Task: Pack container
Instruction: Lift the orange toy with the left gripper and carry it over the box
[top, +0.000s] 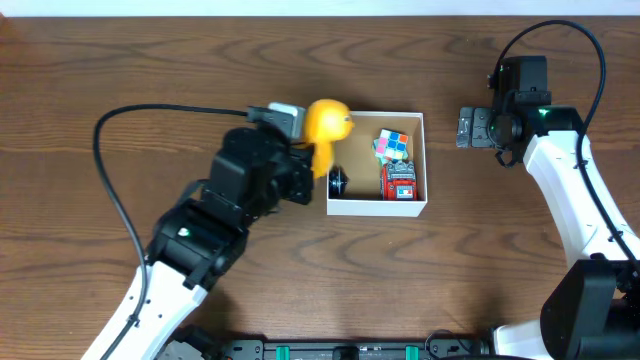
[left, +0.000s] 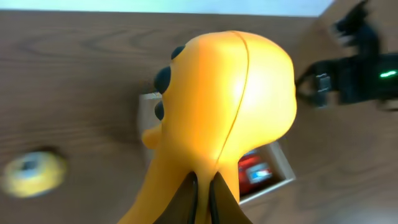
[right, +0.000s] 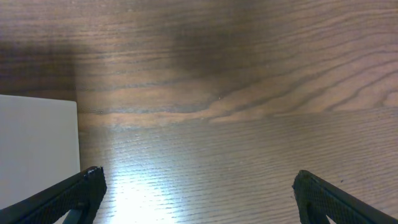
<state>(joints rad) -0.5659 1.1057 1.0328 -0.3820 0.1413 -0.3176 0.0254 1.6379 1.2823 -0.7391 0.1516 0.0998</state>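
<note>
Container (top: 375, 208): a shallow, square white box with a brown floor sits on the wooden worktop (top: 120, 60), just right of the overhead frame's centre. Inside, a colourful puzzle cube (top: 392, 146) and a red toy car (top: 400, 181) fill its right side, and a small black object (top: 337, 181) lies at the lower left. The upper-left floor is bare.

The left hand (left: 204, 200) is clenched on the narrow end of a yellow rubber toy (top: 328, 122). The toy's long axis runs up and to the right from the hand, and its round head hangs over the box's upper-left corner. The bare floor lies just right of and below that head, so a short carry that way should serve.

The right hand (right: 199, 179) hovers released over bare worktop right of the box, holding nothing. The left arm is clearly the nearer one.
</note>
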